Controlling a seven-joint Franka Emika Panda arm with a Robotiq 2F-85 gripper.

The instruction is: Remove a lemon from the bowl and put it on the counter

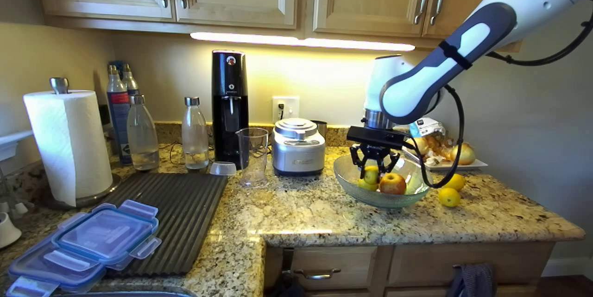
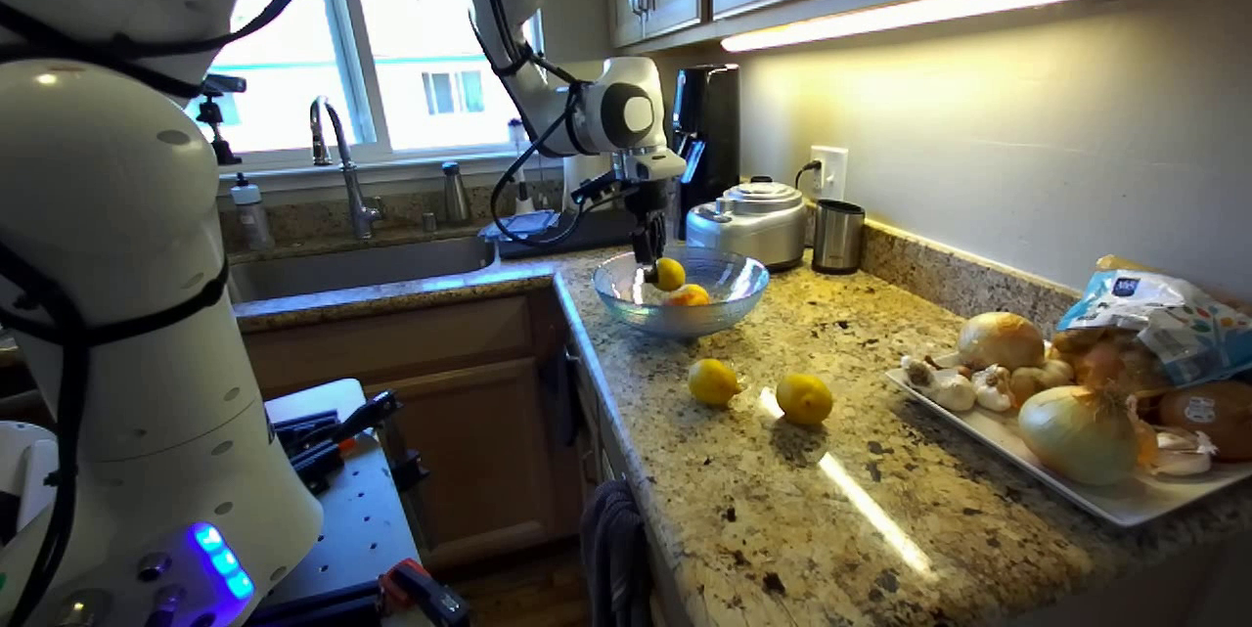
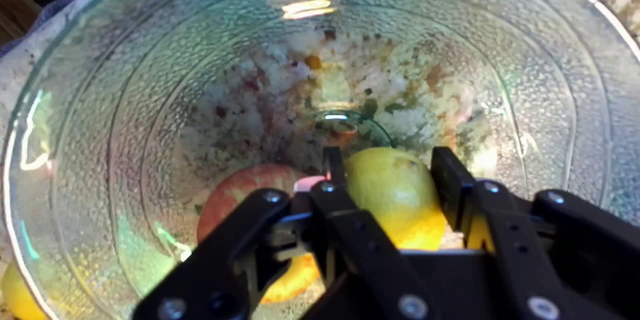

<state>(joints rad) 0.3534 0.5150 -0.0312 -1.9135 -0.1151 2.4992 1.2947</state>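
The clear glass bowl [image 1: 384, 201] [image 2: 685, 319] [image 3: 125, 85] stands on the granite counter [image 1: 301, 211] [image 2: 871, 490]. My gripper [image 1: 373, 172] [image 2: 649, 270] [image 3: 387, 162] points down inside the bowl. Its fingers are closed on a yellow lemon [image 1: 371, 175] [image 2: 669, 274] [image 3: 392, 195], one finger against each side. The lemon sits a little above another yellow fruit [image 1: 367, 185] in the bowl. A reddish-yellow round fruit [image 1: 392, 184] [image 2: 688, 295] [image 3: 250, 187] lies beside the gripper, partly hidden by a finger in the wrist view. Two lemons [image 1: 449, 197] [image 2: 804, 399] lie on the counter beside the bowl.
A silver appliance [image 1: 299, 148] [image 2: 751, 221] stands beside the bowl, with a clear pitcher [image 1: 253, 158] farther along. A white plate [image 2: 1125, 500] of onions and garlic is on the opposite side. The counter's front edge [image 1: 417, 239] runs near the bowl.
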